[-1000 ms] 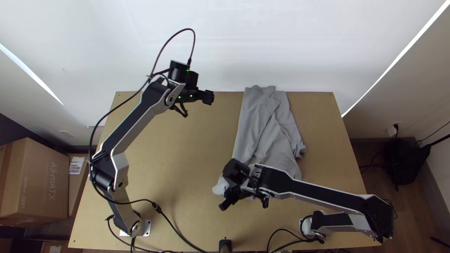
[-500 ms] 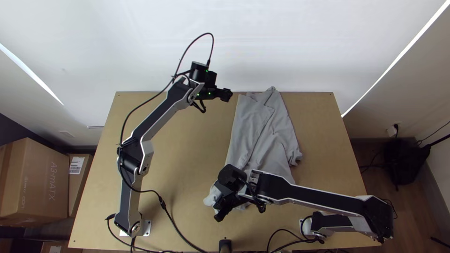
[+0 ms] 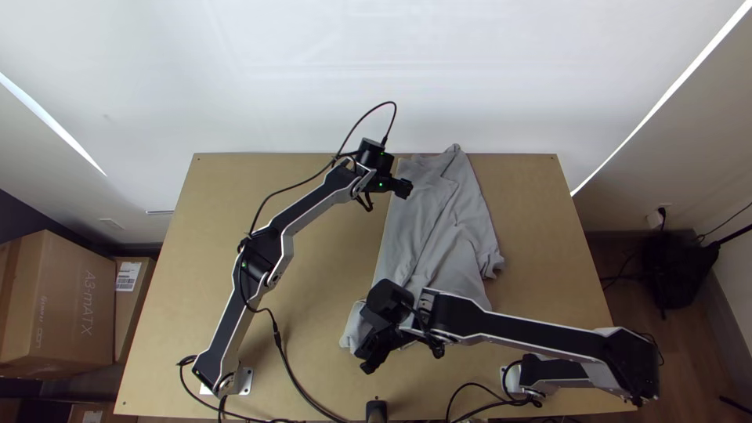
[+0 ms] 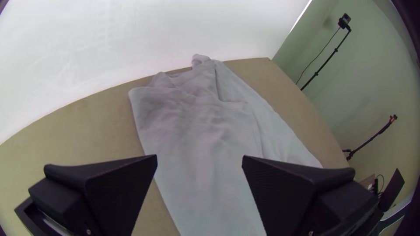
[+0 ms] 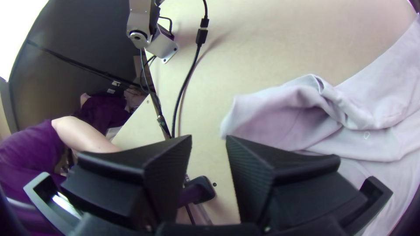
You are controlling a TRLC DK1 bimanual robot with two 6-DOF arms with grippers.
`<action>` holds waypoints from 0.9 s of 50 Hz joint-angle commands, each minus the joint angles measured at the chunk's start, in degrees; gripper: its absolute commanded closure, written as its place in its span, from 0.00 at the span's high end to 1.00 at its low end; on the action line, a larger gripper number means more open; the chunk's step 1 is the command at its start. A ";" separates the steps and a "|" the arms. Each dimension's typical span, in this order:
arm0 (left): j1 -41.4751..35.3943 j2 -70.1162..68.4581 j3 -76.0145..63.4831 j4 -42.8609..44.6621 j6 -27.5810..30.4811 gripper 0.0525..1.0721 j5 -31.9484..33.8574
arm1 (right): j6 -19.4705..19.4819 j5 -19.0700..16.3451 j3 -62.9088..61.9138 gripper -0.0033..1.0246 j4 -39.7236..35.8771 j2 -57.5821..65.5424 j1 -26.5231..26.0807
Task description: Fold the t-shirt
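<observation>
A light grey t-shirt (image 3: 442,227) lies in a long, partly folded and wrinkled strip from the table's far edge toward the near side. My left gripper (image 3: 403,188) is over its far left edge in the top view; in the left wrist view the left gripper (image 4: 200,159) is open, the shirt (image 4: 197,126) beyond and between its fingers. By the shirt's near end is my right gripper (image 3: 367,362), the arm covering part of the cloth. The right wrist view has the right gripper (image 5: 209,139) open with nothing between its fingers, a loose sleeve-like part (image 5: 284,113) close by.
Bare wooden table (image 3: 313,235) lies left of the shirt and right of its upper part. A black cable (image 3: 294,384) runs along the near left side. Cardboard boxes (image 3: 63,305) stand beyond the table's left edge.
My left gripper has moved right and then nearer, to the shirt's far left edge. The right gripper has shifted slightly nearer and left; the shirt's near part has slid the same way.
</observation>
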 commanded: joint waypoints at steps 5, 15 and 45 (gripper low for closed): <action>-0.94 3.74 1.39 4.06 -1.21 0.95 -0.18 | -1.74 -0.55 -2.12 0.89 0.73 -4.78 0.18; -1.64 5.50 1.47 4.32 -0.24 0.95 -1.06 | -3.23 -0.37 -0.36 0.89 1.26 -12.16 -4.39; -3.22 8.66 1.56 3.35 3.98 0.93 -5.37 | -2.09 7.80 -0.89 0.89 2.22 -25.26 -20.92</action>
